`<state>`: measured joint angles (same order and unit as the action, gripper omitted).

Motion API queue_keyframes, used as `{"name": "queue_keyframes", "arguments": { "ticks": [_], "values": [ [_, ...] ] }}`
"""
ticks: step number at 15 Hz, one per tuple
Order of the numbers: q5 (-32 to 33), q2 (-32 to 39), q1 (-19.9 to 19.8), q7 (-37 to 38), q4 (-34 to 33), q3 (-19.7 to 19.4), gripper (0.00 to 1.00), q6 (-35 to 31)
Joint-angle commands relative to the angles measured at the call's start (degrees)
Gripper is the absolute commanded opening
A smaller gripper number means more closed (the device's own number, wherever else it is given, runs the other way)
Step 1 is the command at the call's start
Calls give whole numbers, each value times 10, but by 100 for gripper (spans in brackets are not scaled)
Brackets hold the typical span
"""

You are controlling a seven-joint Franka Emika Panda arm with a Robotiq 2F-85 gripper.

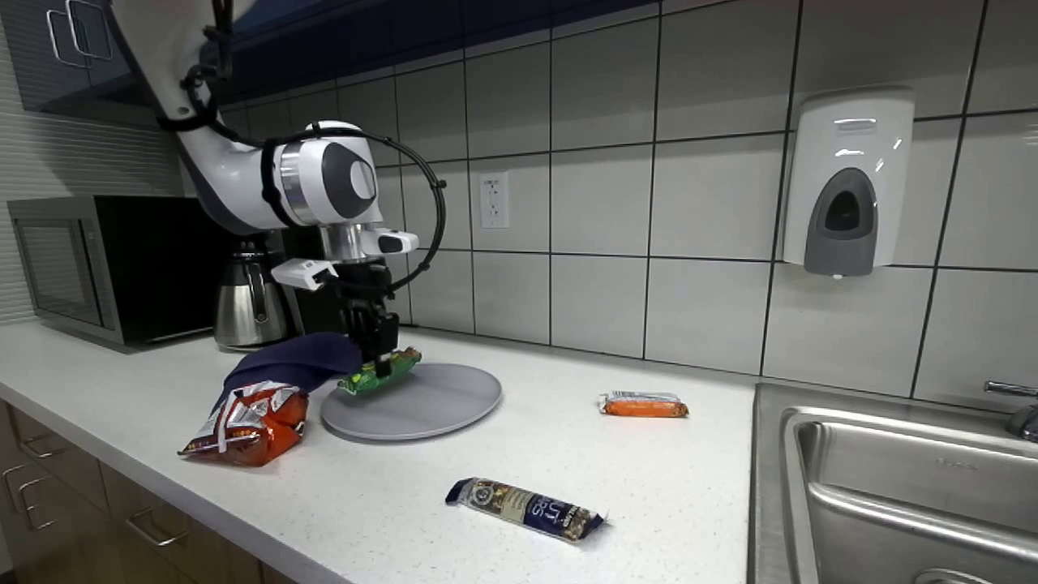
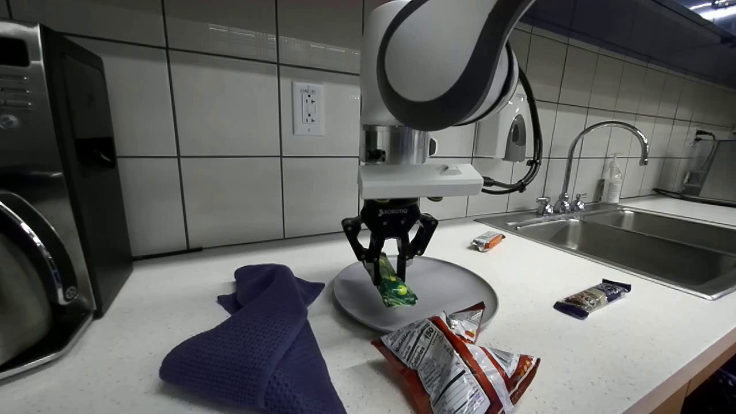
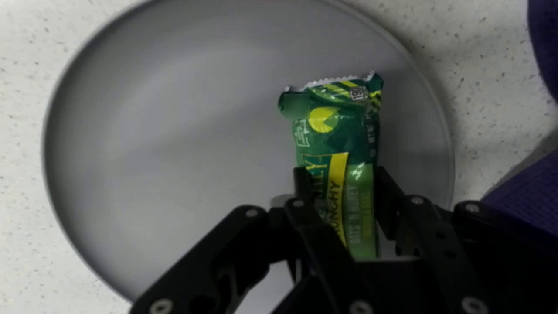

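Looking along the speckled white counter (image 1: 681,487) from the left, I saw a microwave (image 1: 122,268) at the far side, then a steel carafe (image 1: 243,315) with a black top. Nearer, a dark blue cloth (image 2: 253,351) lay in loose folds, and a crinkled orange-red snack bag (image 1: 258,428) rested just beside a round grey plate (image 1: 454,405), at its near left. Over the left part of the plate, the white arm (image 1: 233,182) reached down, its black claw (image 2: 388,277) narrowed and clamped on a green-wrapped bar (image 3: 338,135), printed side up between the jaws. Whether the bar itself touched the plate anywhere, I could not tell. Right of the plate and well apart from it, a bar with dark blue ends (image 1: 527,509) lay on the near side, and farther back sat an orange-wrapped bar (image 1: 645,405). On the tiled wall (image 1: 604,203) at the right hung a white soap dispenser (image 1: 847,178), with a steel sink (image 1: 774,487) set into the counter below.
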<state>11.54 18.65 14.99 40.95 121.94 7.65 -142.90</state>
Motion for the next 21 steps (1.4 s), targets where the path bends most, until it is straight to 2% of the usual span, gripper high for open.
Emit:
{"name": "queue_keyframes", "arguments": {
  "ticks": [1,4,5,11,21],
  "values": [
    [-12,24,14,-28,-37,-7,13,15],
    [-15,33,19,-33,-46,-10,13,16],
    [-17,34,19,-33,-48,-10,59,17],
    [-21,26,19,-31,-46,-14,99,15],
    [-12,-17,13,-9,-13,-40,100,6]
  ]
}}
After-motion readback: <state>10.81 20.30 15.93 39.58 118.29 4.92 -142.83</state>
